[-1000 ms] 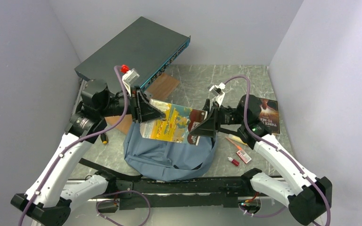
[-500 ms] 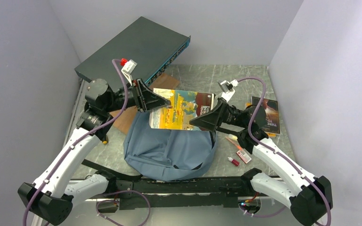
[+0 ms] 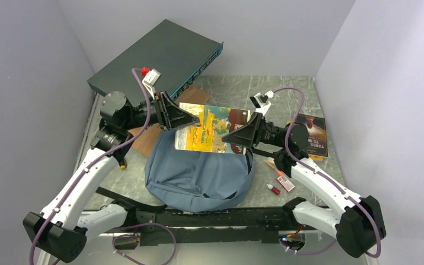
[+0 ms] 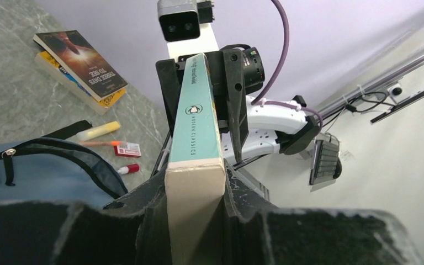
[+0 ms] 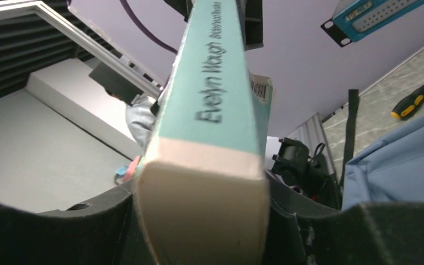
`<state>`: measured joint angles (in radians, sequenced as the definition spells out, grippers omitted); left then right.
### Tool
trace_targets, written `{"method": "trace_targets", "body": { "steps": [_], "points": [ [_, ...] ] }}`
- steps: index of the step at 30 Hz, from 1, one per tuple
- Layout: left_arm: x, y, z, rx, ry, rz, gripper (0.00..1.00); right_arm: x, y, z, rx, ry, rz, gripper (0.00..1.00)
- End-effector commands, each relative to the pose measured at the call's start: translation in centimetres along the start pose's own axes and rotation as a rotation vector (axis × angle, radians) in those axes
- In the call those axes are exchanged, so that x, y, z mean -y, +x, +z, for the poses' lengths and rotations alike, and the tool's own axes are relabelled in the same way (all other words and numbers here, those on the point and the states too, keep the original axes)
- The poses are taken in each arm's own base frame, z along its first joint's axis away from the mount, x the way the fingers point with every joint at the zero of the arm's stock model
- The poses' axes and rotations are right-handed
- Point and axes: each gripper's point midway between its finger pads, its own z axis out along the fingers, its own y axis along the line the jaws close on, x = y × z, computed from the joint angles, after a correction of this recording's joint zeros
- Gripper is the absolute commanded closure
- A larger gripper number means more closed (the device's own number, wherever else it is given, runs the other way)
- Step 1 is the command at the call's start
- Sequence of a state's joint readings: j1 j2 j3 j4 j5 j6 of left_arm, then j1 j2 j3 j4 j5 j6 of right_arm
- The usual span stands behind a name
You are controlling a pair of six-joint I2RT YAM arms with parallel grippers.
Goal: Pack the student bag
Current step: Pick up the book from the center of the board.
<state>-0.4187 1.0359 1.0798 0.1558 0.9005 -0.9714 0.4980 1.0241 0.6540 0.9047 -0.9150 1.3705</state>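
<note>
The left pincer (image 3: 195, 120) is clamping the paperback (image 3: 212, 128) at nine o'clock, the right pincer (image 3: 229, 138) closing on it at three, above the student bag (image 3: 199, 178).

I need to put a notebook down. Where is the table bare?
Bare: the back strip of table between the brown board and the books. Crowded: the backpack fills the front middle; small stationery lies right of it, a screwdriver left.

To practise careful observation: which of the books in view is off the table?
The teal-spined book, held in the air by the left gripper as the right gripper closes on it; the two stacked books lie on the table.
</note>
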Motion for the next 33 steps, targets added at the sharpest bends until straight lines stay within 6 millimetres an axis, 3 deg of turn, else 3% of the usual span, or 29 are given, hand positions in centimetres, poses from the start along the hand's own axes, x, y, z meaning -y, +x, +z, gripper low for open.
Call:
{"method": "trace_targets", "body": {
  "steps": [1, 4, 6, 8, 10, 11, 12, 14, 16, 18, 20, 23, 26, 30, 33],
  "points": [
    [2.9, -1.7, -0.7, 0.037, 0.043, 0.172, 1.0, -2.4, -0.1, -0.1, 0.001, -0.098, 0.018, 0.48],
    [2.5, -1.5, -0.6, 0.034, 0.041, 0.173, 1.0, -2.4, 0.1, -0.2, -0.011, -0.124, 0.032, 0.41],
    [2.6, -1.5, -0.6, 0.029, 0.054, 0.172, 1.0, -2.5, 0.1, -0.1, -0.013, -0.141, 0.039, 0.47],
    [2.5, -1.5, -0.5, 0.027, 0.053, 0.171, 1.0, -2.1, 0.1, 0.0, -0.018, -0.141, 0.052, 0.63],
    [2.2, -1.7, -0.4, 0.031, 0.036, 0.167, 1.0, -1.5, 0.1, 0.1, -0.023, -0.123, 0.056, 0.98],
    [2.0, -1.8, -0.4, 0.035, 0.017, 0.169, 0.98, -1.1, 0.1, 0.1, -0.024, -0.102, 0.052, 1.0],
    [1.6, -2.0, -0.5, 0.04, -0.016, 0.171, 0.92, -0.8, 0.0, 0.1, -0.018, -0.079, 0.04, 1.0],
    [0.2, -2.3, -0.9, 0.057, -0.114, 0.198, 0.65, 0.2, -0.3, -0.2, -0.011, 0.006, -0.01, 1.0],
    [-1.0, -2.8, -1.8, 0.093, -0.225, 0.227, 0.47, 1.5, -1.3, -1.1, 0.013, 0.148, -0.067, 1.0],
    [-1.7, -3.4, -2.6, 0.121, -0.311, 0.265, 0.16, 2.6, -2.7, -3.0, 0.061, 0.311, -0.134, 1.0],
    [-2.1, -3.9, -3.6, 0.145, -0.391, 0.293, 0.03, 3.1, -4.0, -5.7, 0.116, 0.495, -0.207, 1.0],
    [-1.9, -4.4, -4.1, 0.173, -0.467, 0.352, 0.02, 3.1, -4.6, -9.6, 0.154, 0.773, -0.321, 1.0],
    [-1.6, -3.5, -2.5, 0.157, -0.479, 0.393, 0.03, 2.9, -5.5, -14.2, 0.233, 1.043, -0.4, 1.0],
    [-2.5, 0.1, 1.6, 0.056, -0.479, 0.399, 0.08, 3.3, -6.8, -21.4, 0.39, 1.428, -0.416, 1.0],
    [-4.4, 3.4, 4.7, -0.023, -0.492, 0.341, 0.14, 3.2, -7.1, -24.2, 0.436, 1.581, -0.415, 1.0]
  ]
}}
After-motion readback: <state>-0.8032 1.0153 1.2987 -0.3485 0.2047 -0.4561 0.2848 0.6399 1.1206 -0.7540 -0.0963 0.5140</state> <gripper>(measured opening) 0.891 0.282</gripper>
